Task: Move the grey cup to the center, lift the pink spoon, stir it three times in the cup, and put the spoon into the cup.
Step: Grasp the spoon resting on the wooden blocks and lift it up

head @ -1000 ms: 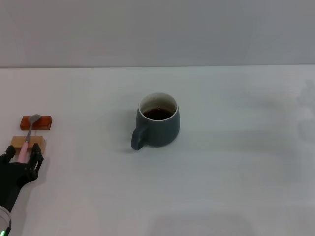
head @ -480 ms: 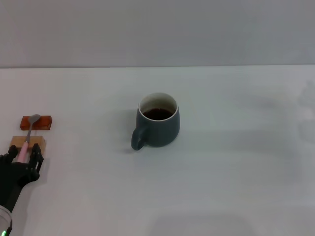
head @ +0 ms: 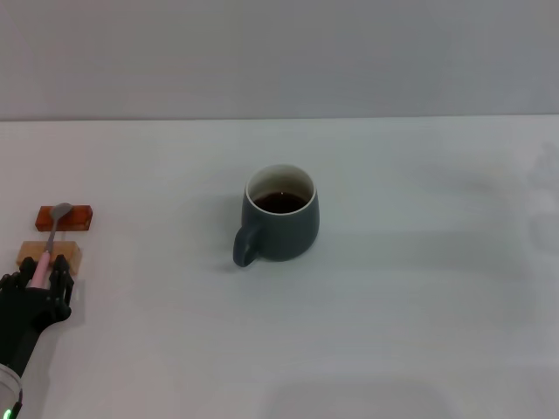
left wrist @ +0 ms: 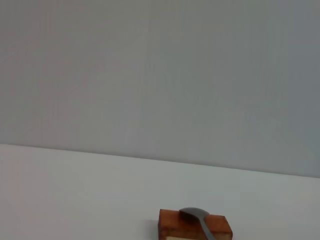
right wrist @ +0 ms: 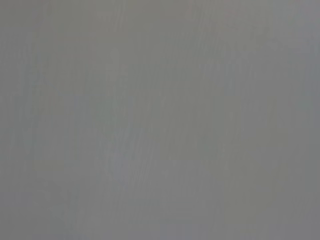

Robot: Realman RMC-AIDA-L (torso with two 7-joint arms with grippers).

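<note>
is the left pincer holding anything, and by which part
The left pincer has its fingers on either side of the pink spoon, at the handle's end. The spoon lies across both blocks; whether the grip is closed cannot be told.

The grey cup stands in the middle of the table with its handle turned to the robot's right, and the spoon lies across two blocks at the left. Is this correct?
Not quite. In the head view the grey cup has its handle turned to the robot's left, toward the pink spoon. The rest holds: the spoon lies across the red-brown block and tan block at the left.
</note>
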